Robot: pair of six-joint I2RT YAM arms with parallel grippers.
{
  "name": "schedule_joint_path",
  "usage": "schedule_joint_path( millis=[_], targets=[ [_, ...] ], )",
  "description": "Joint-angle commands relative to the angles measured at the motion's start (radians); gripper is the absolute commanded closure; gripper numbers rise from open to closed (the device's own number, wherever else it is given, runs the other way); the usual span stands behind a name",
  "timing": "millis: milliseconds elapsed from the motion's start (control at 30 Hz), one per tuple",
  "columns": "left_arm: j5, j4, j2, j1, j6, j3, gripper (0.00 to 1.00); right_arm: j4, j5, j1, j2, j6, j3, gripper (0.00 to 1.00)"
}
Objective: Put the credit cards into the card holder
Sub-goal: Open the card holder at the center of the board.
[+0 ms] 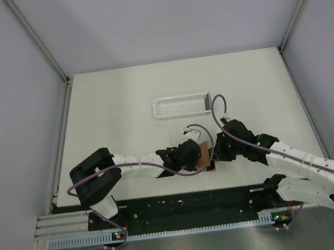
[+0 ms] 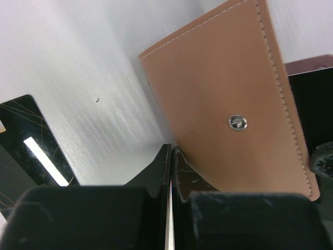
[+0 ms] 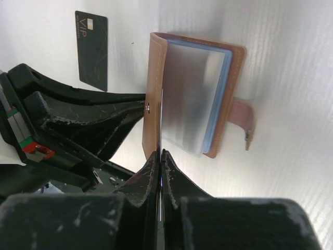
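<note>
Closest in, the right gripper (image 3: 160, 155) is pinched fully together. The thin pale line running up from its tips looks to me like one black rectangular credit card (image 3: 162, 125) seen edge-on. Its leading end sits right at the mouth of the reddish-brown leather folding card holder (image 3: 192, 94). The card holder lies open on the white table (image 3: 291, 62), between the two arms, with its closing strap (image 3: 243, 117) flopped out to the side.

The left gripper (image 2: 170, 152) comes in from the other side, closed as well. Its tips are on the edge of the stitched cover, which stands up on edge, so I read that as a push holding the cover open.

So we're at the insertion step for the first card. The next move calls for a straight slide, flat between the cover and the sleeves, while the left side holds steady. If the card twists, it will catch on a sleeve edge.

Now the contents: the stack of clear, pale blue sleeves shows no card seated inside from here.

Just beyond, the second black card with the small white mark (image 3: 93, 49) lies flat on the table, apart from the card holder and not yet picked up.

Farthest back sits the white slatted plastic tray (image 1: 155, 109), well clear of the action, and I see nothing lying in it.
</note>
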Motion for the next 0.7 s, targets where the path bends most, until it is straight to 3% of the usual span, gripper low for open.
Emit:
schedule_joint_path(
  millis=[0, 433, 667],
  targets=[
    [0.03, -0.023, 0.042, -0.005, -0.004, -0.041, 1.0, 0.14, -0.051, -0.007, 0.033, -0.004, 0.012, 1.0],
    [0.118, 0.172, -0.024, -0.004, -0.05, -0.202, 1.0, 0.533, -0.136, -0.009, 0.139, 0.02, -0.129, 1.0],
    [0.103, 0.178, -0.051, -0.004, -0.065, -0.236, 1.0, 0.493, -0.079, -0.007, 0.171, 0.017, -0.134, 1.0]
  ],
)
